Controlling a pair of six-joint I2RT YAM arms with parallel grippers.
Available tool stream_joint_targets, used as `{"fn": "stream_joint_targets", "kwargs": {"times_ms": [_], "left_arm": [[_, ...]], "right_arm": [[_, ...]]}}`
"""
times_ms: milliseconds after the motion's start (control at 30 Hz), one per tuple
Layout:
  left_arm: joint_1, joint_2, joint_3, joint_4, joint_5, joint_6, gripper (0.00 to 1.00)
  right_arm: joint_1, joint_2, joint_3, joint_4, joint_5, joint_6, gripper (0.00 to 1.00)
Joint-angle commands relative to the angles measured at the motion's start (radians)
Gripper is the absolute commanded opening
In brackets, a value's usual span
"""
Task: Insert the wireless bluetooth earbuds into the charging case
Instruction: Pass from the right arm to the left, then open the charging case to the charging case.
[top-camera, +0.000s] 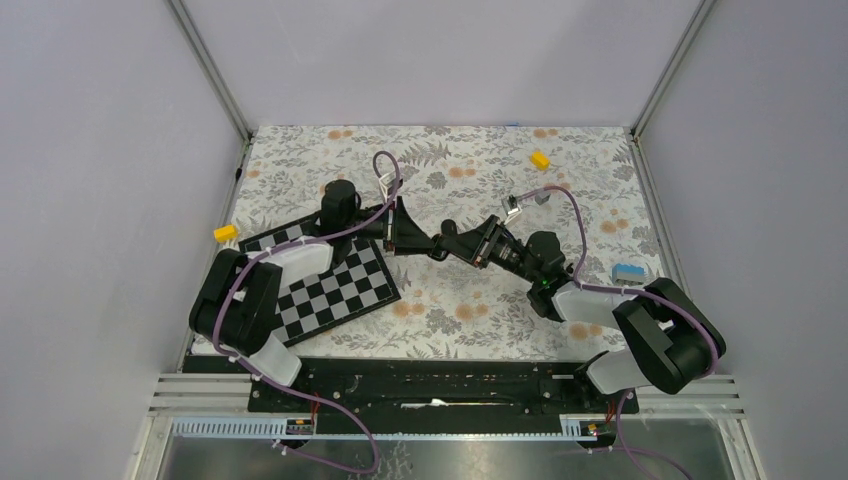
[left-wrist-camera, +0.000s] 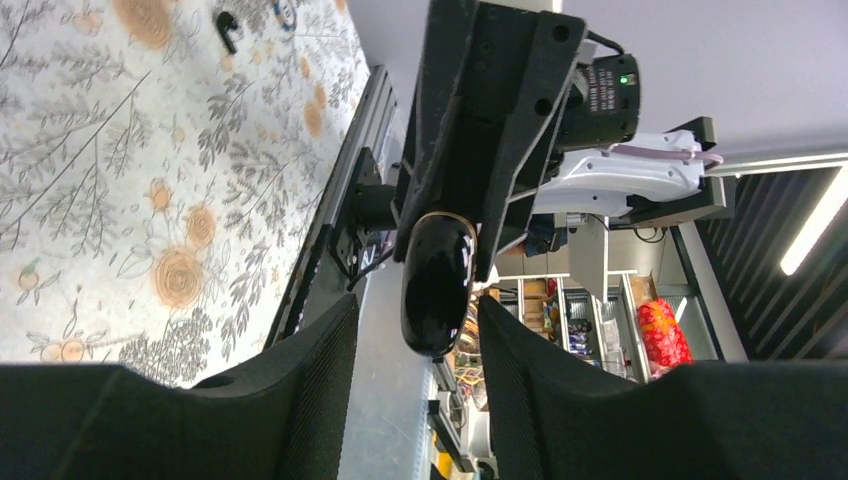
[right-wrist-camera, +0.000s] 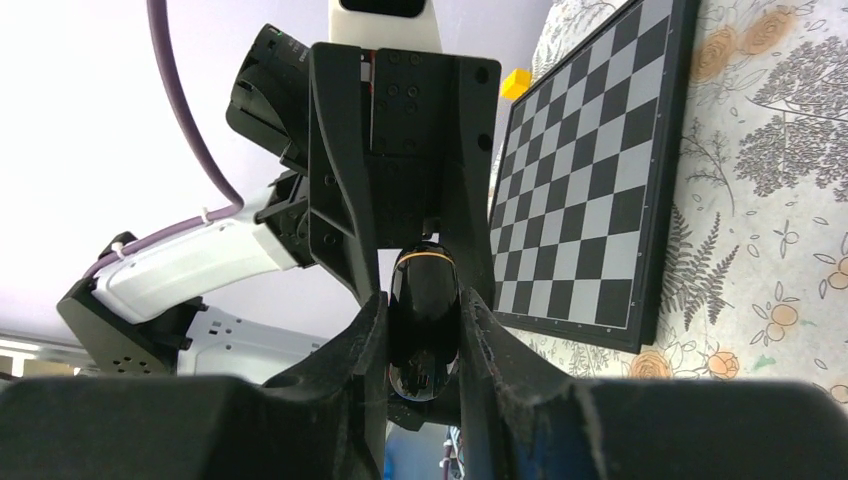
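The charging case (left-wrist-camera: 437, 285) is a glossy black pebble with a thin orange line at one end, held in the air over the middle of the table (top-camera: 441, 243). My right gripper (right-wrist-camera: 423, 345) is shut on the case (right-wrist-camera: 423, 320), both pads pressed against its sides. My left gripper (left-wrist-camera: 415, 345) faces it head-on and is open, its fingers (left-wrist-camera: 300, 380) on either side of the case's free end with a gap on each side. A small black piece (left-wrist-camera: 228, 28) lies on the floral cloth; I cannot tell whether it is one of the earbuds.
A chessboard (top-camera: 330, 285) lies under the left arm. Yellow blocks sit at the left edge (top-camera: 226, 233) and at the back right (top-camera: 540, 160). A blue-and-white item (top-camera: 628, 271) is at the right edge. Small pale objects (top-camera: 515, 205) lie behind the right gripper.
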Motion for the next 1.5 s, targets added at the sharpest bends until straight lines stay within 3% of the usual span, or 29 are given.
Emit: {"fn": "stream_joint_targets", "kwargs": {"times_ms": [0,233,433,1100,1333,1467], "left_arm": [[-0.001,0.023,-0.032,0.34,0.022,-0.199,0.48],[-0.003,0.095,-0.089,0.756,0.021,-0.485,0.34],[-0.003,0.167,-0.102,1.031,0.023,-0.676,0.31],[-0.02,0.18,-0.087,1.041,0.038,-0.674,0.33],[-0.02,0.181,-0.083,1.041,0.03,-0.677,0.01],[-0.018,0.18,-0.077,1.044,0.027,-0.688,0.0]], "right_arm": [[0.006,0.007,0.016,0.105,-0.034,0.019,0.0],[0.006,0.02,0.022,0.113,-0.04,0.03,0.0],[0.006,0.026,0.03,0.114,-0.045,0.035,0.0],[0.006,0.046,0.048,0.109,-0.051,0.041,0.0],[0.006,0.042,0.04,0.106,-0.049,0.037,0.0],[0.006,0.045,0.024,0.105,-0.049,0.033,0.0]]}}
